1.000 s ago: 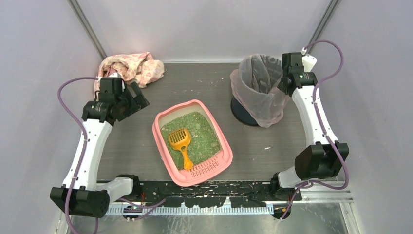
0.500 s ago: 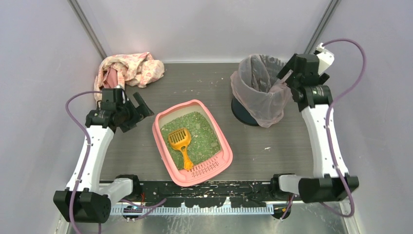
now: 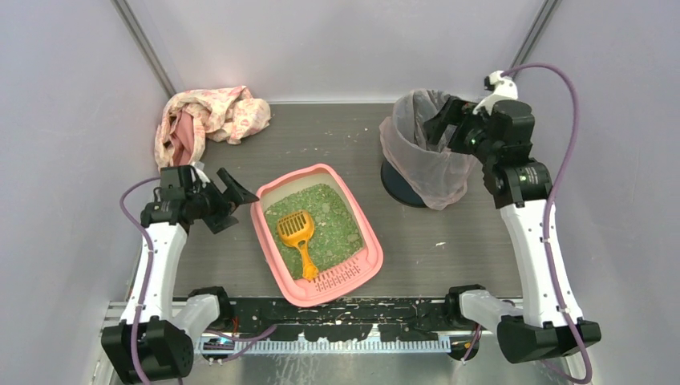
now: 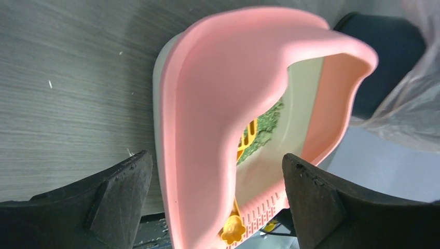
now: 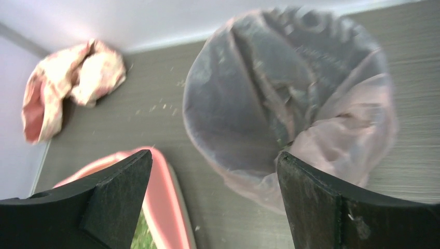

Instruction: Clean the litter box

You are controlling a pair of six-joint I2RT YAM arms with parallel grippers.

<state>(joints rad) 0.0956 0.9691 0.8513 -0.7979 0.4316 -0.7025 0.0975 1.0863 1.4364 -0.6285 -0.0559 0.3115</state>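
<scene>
Two grippers, both spread wide, nothing in either.

Left gripper: low over the table, fingers pointing at the box. The box sits right in front of it, with the nearest corner just off the fingertips. In the wrist view the pink rim fills the gap between the fingers. Contact: can't tell.

Box look: shallow pink rectangular tray, rounded corners, thick rolled rim, paler cream inner wall. It lies skewed on the table. Slotted grate lip is on the end nearest the arm bases. Green granules cover the floor, with a few pale bits mixed in. Orange scoop lies on the granules, slotted head toward the far end, handle reaching the grate lip.

Right gripper: up over the mouth of the bin, which is directly under its fingers. The bin is dark and round, with a translucent pinkish bag draped over its rim. The box is well apart from this gripper, off to its left and lower. Its wrist view is blurred and shows only a pink corner of the box behind the left-hand finger.

Cloth: crumpled, pink-patterned, beyond the left gripper at the far corner, well apart from it. Some white flecks are scattered on the table.
</scene>
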